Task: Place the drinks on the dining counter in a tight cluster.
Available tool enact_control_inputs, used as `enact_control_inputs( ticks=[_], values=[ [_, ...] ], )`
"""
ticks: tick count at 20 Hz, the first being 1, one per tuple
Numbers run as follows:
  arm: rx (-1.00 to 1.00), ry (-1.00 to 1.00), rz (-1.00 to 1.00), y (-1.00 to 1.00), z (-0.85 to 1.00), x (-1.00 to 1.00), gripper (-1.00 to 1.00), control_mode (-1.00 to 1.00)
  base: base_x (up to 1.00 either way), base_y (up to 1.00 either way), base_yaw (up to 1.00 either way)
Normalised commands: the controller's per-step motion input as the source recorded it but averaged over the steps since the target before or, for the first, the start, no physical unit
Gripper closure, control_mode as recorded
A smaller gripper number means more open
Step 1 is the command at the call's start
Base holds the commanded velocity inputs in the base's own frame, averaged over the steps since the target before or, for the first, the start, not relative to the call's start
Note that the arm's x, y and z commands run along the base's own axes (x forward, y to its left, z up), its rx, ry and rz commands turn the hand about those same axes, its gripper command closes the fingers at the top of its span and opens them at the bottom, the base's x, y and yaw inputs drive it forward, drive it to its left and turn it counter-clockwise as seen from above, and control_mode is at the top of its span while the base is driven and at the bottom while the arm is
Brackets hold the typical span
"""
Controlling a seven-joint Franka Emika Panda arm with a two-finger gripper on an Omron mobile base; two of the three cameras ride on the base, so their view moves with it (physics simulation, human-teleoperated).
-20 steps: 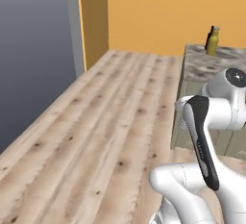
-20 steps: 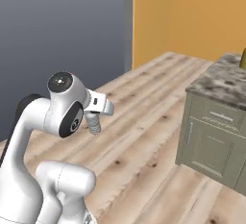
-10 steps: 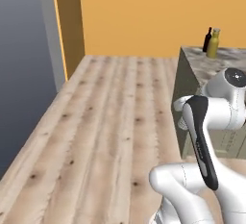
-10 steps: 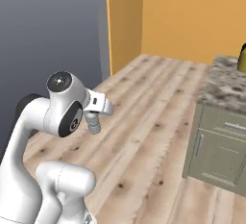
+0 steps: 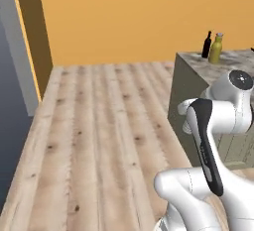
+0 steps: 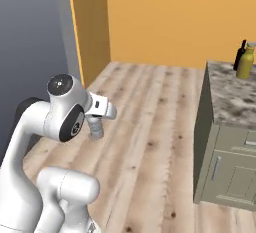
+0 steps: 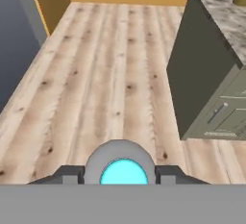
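Swinging with our base, both views are now bringing the dining counter (image 5: 225, 64) closer.
We are pinching the water bottle (image 7: 123, 170) in our gripper (image 6: 95, 127); wine bottle (image 5: 207, 45) and juice bottle (image 5: 216, 48) are standing close together at one o'clock.

Floor (image 5: 99, 126): pale wood planks, knotted grain, matt. Bench (image 6: 231, 99): speckled grey-brown marble top, low sheen, over matt olive-grey panelled cabinet fronts. Wine bottle (image 5: 207, 45): black, glossy, glass-like. Juice bottle (image 5: 216, 49): yellow, smooth, plastic-like. Water bottle (image 7: 123, 170): cyan cap, smooth pale translucent shoulder. Wall (image 5: 139, 17): flat matt orange.
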Motion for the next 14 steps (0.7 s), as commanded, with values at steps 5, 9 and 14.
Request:
enact_control_inputs(
  ticks=[5, 9, 14],
  values=[
    [0.0, 0.0, 0.0, 0.0, 0.0, 0.0, 1.0, 1.0, 0.95, 0.44, -0.63],
    [0.0, 0.0, 0.0, 0.0, 0.0, 0.0, 1.0, 1.0, 0.99, 0.79, -0.52],
    [0.0, 0.0, 0.0, 0.0, 0.0, 0.0, 1.0, 1.0, 1.0, 0.82, -0.42]
  ],
)
